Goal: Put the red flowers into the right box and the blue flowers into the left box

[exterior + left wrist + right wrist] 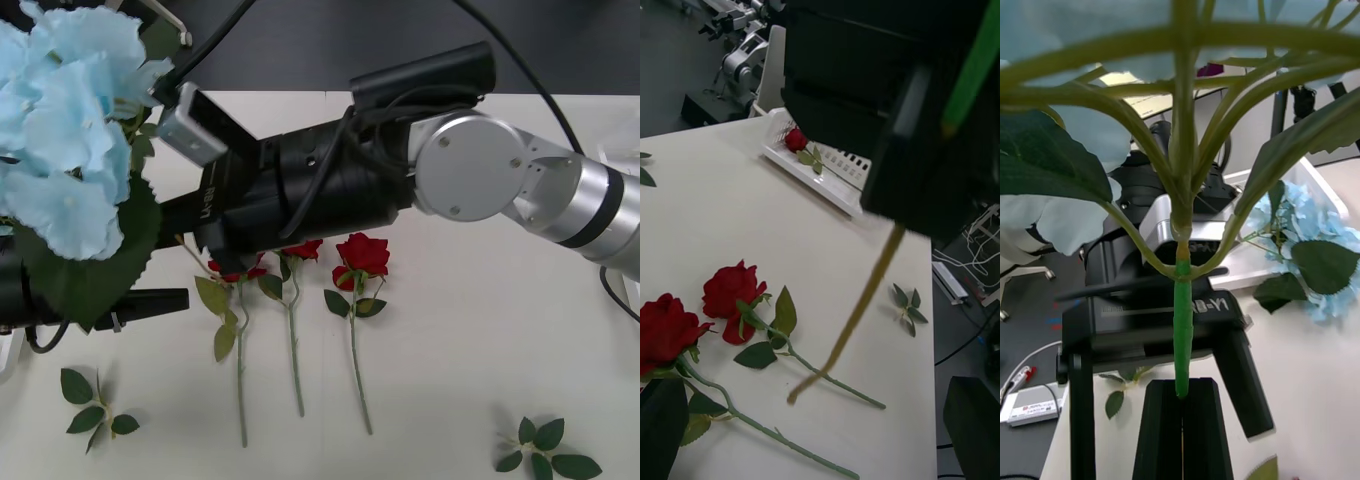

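The right gripper (1182, 409), black-fingered, is clamped on the green stem of a pale sky-blue fluffy artificial flower (70, 130), holding it upright above the white table (450, 330). Beyond it, more blue clusters lie in the shallow white rimmed left box (1330, 196). Below its arm, three deep red artificial roses (362, 256) lie on the table. The left gripper (820, 442) stands wide open and empty; beyond it, the white rimmed right box (816, 166) holds one red rose.
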Motion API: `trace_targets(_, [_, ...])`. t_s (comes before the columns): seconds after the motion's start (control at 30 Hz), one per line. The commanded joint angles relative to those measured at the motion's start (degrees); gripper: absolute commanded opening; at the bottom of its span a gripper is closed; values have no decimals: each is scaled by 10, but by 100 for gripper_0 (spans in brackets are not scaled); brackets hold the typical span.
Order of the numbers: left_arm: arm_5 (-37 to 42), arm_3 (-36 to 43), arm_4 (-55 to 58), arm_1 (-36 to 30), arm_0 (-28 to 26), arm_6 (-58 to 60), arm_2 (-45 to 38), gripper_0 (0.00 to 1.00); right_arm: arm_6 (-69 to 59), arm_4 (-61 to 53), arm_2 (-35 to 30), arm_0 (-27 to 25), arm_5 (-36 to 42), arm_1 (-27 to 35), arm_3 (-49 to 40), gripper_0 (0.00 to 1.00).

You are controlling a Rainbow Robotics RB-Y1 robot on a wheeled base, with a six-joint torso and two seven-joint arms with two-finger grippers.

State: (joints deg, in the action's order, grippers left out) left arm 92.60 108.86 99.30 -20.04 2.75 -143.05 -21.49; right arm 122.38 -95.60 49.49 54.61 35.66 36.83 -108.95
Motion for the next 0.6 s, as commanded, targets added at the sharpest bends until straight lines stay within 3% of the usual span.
trace_targets(0.03, [3,7,7,23,18,-14,6,100,9,1,3,30,-6,-20,-7,0])
trace_targets(0.2, [3,7,6,25,18,-14,10,100,8,2,3,30,-7,-37,-4,0])
trace_targets(0.6, [4,7,12,25,11,-9,0,60,11,4,4,30,-7,-42,1,0])
